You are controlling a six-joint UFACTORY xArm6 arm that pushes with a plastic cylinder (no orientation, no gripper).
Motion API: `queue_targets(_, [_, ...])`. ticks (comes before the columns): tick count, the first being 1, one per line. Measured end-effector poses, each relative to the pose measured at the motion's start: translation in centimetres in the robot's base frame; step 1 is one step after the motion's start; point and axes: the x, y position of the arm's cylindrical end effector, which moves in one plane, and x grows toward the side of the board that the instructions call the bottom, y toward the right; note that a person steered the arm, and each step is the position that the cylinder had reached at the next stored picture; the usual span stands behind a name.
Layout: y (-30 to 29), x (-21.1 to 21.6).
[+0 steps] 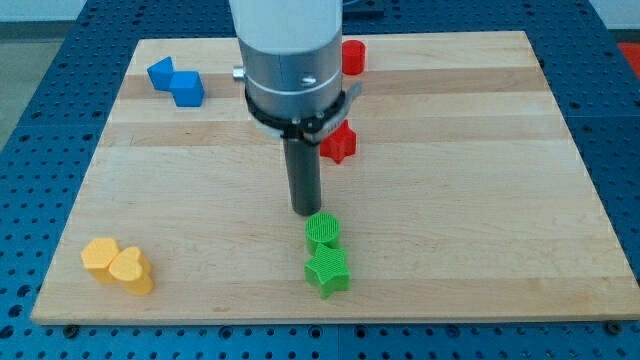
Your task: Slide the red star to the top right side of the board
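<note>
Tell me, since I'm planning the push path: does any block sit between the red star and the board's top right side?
Nothing visible does. The red star lies just right of my rod, above my tip. The other red block sits near the top edge, directly above the star, left of a diagonal path. The board beyond holds no blocks.

Blue blocks [175,82], yellow blocks [118,265], green cylinder [323,231], green star [328,271], red cylinder [353,57]

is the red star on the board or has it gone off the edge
On the board. The red star sits on the wooden board near its middle, partly hidden behind the rod, above my tip.
</note>
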Motion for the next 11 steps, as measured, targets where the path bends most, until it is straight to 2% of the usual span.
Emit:
queue_targets(1, [0.0, -2.2])
queue_targets(3, [0.0, -3.7])
queue_targets(4, [0.0, -8.6])
queue_targets(5, [0.0, -8.7])
queue_targets(7, [4.5, -9.0])
queue_targets(9, [6.6, -8.9])
queue_targets(10, [6.4, -7.3])
queue_targets(11, [9.9, -8.7])
